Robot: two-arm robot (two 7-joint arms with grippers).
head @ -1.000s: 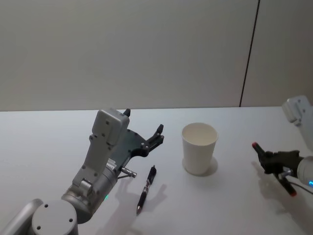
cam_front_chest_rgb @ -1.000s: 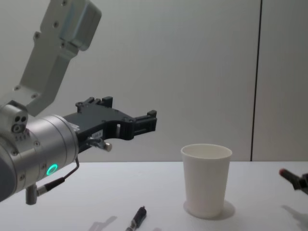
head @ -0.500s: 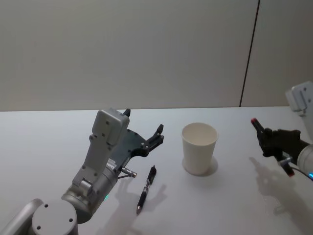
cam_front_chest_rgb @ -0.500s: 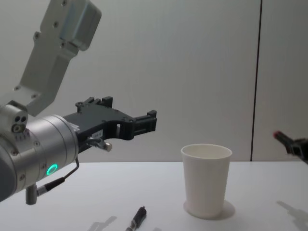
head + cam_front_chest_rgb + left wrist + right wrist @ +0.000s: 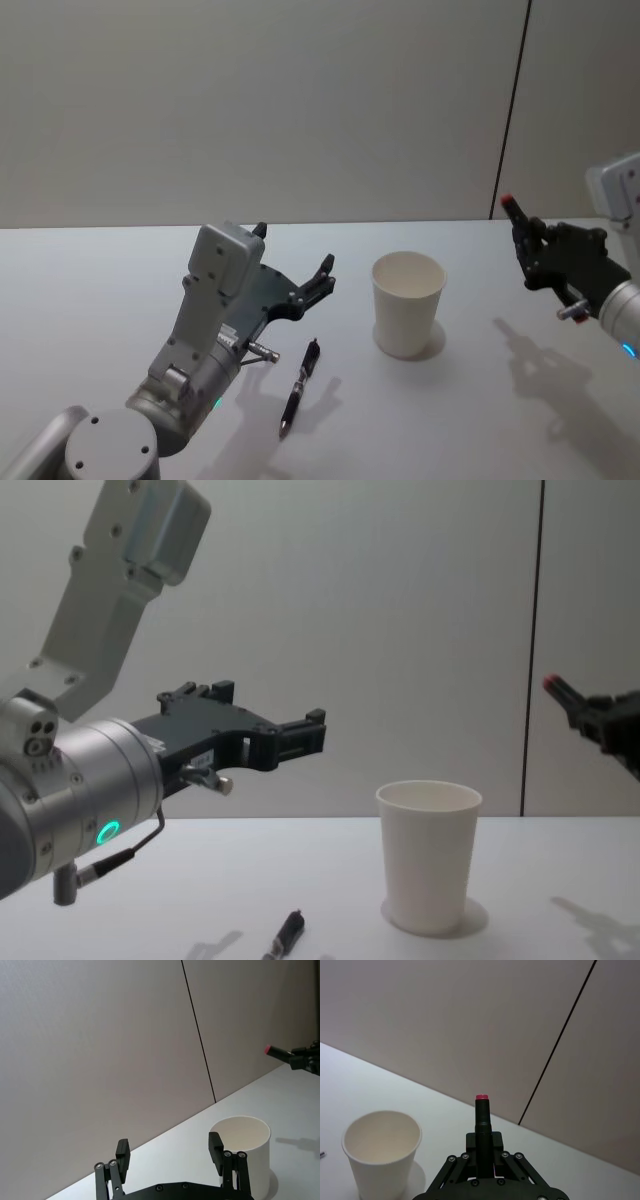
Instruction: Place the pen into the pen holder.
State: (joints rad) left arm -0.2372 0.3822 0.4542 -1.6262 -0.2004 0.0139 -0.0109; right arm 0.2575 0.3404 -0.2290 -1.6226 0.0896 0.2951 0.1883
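At the right edge of the head view, high over the white table (image 5: 90,290): right gripper (image 5: 527,238), fingers pinched tight on the pen (image 5: 514,213). Dark barrel, red end pointing up and toward the frame's left. Same hold in the right wrist view, with the red end poking out past the closed fingers (image 5: 470,1141). Far right in the chest view, pen (image 5: 556,688) above the level of the cup's rim.

Just right of centre in the head view, upright on the table: pen holder (image 5: 408,312), a plain white paper cup with a rolled rim and an open mouth. Well apart from the held pen, lower and further left in the frame.

Left of centre, poised above the table: left gripper (image 5: 293,250), fingers spread wide apart, closed on nothing. Cup beyond one fingertip in the left wrist view, not touching it.

Lower centre of the head view, flat on the table: second pen (image 5: 298,390), dark, between the left arm and the cup, touching neither. Below the left gripper in the frame, apart from its fingers.
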